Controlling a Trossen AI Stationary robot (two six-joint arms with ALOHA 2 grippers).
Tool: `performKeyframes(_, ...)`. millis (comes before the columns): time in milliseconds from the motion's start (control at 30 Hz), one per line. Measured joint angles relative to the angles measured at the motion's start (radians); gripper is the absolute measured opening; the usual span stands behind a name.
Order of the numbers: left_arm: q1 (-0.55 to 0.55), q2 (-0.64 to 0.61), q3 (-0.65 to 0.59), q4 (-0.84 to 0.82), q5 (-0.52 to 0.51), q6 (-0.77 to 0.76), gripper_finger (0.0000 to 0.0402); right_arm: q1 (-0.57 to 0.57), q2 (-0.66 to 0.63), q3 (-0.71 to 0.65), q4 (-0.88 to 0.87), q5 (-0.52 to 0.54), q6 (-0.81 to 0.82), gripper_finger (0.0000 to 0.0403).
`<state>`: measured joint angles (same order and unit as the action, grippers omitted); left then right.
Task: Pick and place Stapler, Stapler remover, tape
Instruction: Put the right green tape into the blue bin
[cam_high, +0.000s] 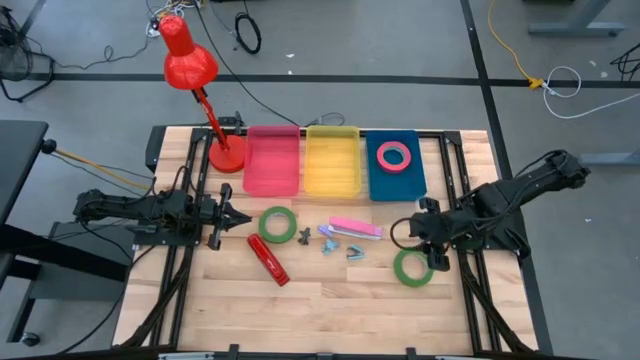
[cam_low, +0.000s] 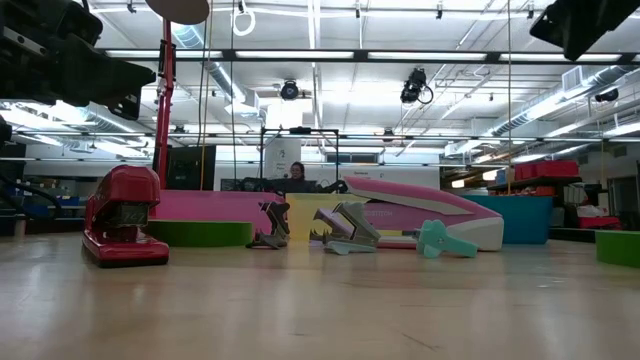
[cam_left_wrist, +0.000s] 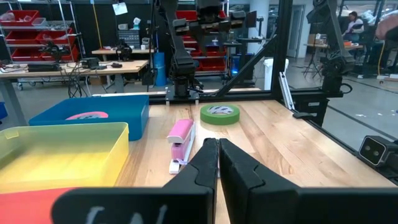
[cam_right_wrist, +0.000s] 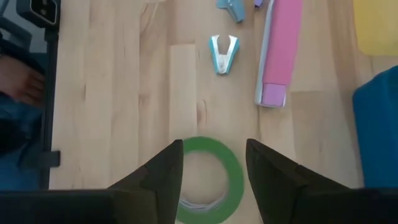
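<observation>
A red stapler (cam_high: 268, 259) and a pink stapler (cam_high: 356, 228) lie flat on the wooden table. Between them are four small staple removers: dark (cam_high: 304, 236), purple, blue and teal (cam_high: 356, 251). One green tape ring (cam_high: 277, 224) lies flat left of centre, and another (cam_high: 412, 267) lies near the right. A red-pink tape ring (cam_high: 393, 156) lies in the blue tray (cam_high: 414, 182). My right gripper (cam_right_wrist: 214, 162) hangs open above the right green ring (cam_right_wrist: 208, 180), clear of it. My left gripper (cam_left_wrist: 217, 155) is shut at the table's left, holding nothing.
A pink-red tray (cam_high: 271, 160) and a yellow tray (cam_high: 333, 160) stand beside the blue one along the far edge. A red desk lamp (cam_high: 190, 65) stands at the far left. Black frame rails (cam_high: 470, 290) run along both sides of the table.
</observation>
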<state>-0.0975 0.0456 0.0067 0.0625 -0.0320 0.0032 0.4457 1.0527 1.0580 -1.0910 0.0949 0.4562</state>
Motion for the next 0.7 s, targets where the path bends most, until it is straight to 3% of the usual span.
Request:
performKeyframes(333, 0.0, 0.0, 0.0, 0.0, 0.0, 0.0, 0.0021, 0.07, 0.0, -0.019, -0.037, 0.012, 0.078, 0.0173)
performKeyframes(500, 0.0, 0.0, 0.0, 0.0, 0.0, 0.0, 0.0021, 0.09, 0.0, -0.148, 0.026, 0.009, 0.07, 0.0173)
performKeyframes(700, 0.0, 0.0, 0.0, 0.0, 0.0, 0.0, 0.0021, 0.089, 0.001, -0.32, 0.134, -0.076, 0.071, 0.0173)
